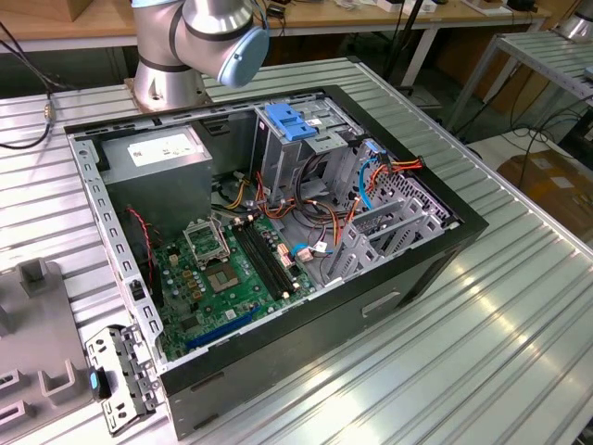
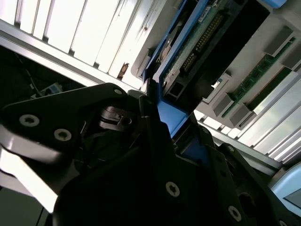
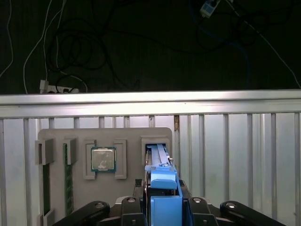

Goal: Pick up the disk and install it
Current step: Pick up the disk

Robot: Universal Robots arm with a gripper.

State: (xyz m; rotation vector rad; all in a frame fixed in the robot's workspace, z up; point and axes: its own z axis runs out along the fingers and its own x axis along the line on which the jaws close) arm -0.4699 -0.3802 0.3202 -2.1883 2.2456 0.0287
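The disk (image 3: 160, 162) is a dark slab framed by bright blue rails, standing on edge in a slot of a grey holder tray (image 3: 129, 136). In the first wrist view my gripper (image 3: 163, 190) has a black finger on each side of the blue rail, shut on the disk. In the second wrist view the disk (image 2: 200, 40) shows its circuit-board side and connector pins, and the gripper (image 2: 175, 123) clamps its blue end. I cannot tell whether the disk has lifted out of the slot.
The tray also holds a processor chip (image 3: 103, 159) and two memory sticks (image 3: 45, 183). Beyond the ribbed metal table's edge (image 3: 150, 98) lie cables on a dark floor. The exterior view shows the open computer case (image 1: 278, 232), its blue latch plate (image 1: 292, 120) and the arm's base (image 1: 199, 37).
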